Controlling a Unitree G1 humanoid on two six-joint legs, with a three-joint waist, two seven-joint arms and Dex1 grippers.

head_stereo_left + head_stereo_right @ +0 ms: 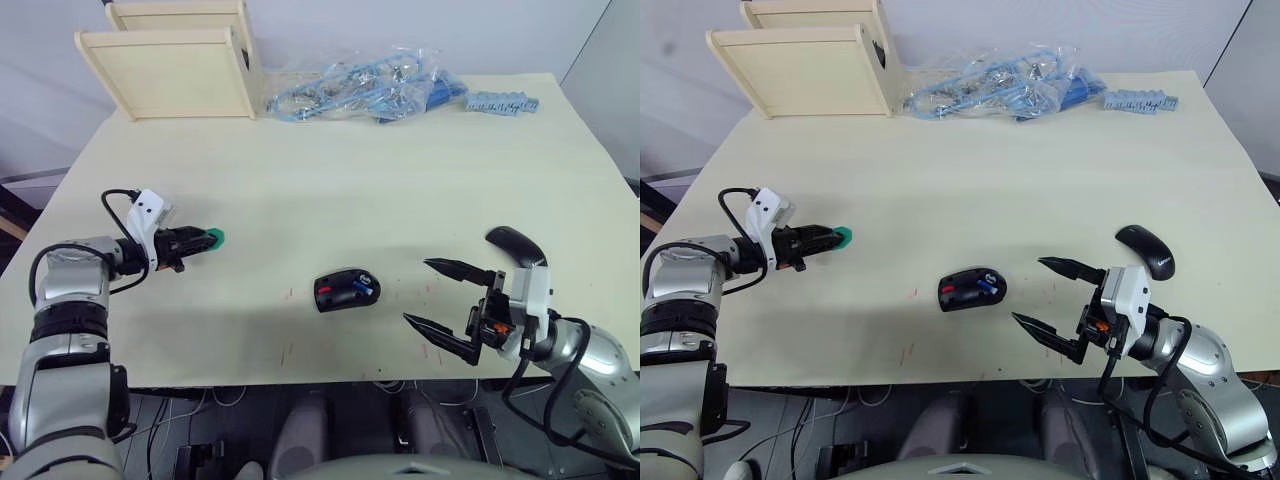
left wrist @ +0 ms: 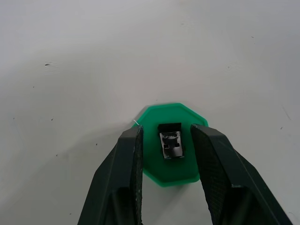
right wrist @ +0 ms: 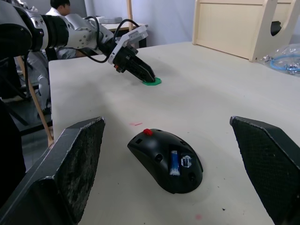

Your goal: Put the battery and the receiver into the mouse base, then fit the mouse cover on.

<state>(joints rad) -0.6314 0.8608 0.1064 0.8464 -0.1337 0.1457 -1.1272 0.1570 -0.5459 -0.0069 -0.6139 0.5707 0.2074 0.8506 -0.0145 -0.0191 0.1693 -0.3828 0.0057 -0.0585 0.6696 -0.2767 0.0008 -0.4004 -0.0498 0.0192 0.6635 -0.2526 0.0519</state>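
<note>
The left gripper (image 2: 166, 150) is straddling the receiver (image 2: 171, 144) in its green disc (image 2: 171, 174), fingers narrow but not touching it, while the right gripper (image 1: 440, 300) is hanging wide open beside the mouse base (image 1: 346, 291), battery (image 3: 175, 163) seated inside.

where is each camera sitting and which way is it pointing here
Left and right eye views: on the head, looking down over the pale table; both arms show, left gripper, right gripper.
Left wrist view: looks along its two open fingers down at the green octagonal disc holding the small grey receiver.
Right wrist view: looks between wide-open fingers across the table at the black oval mouse base with the thin blue battery in it.
Shared: the right wrist view also shows the left gripper at the green disc.
</note>
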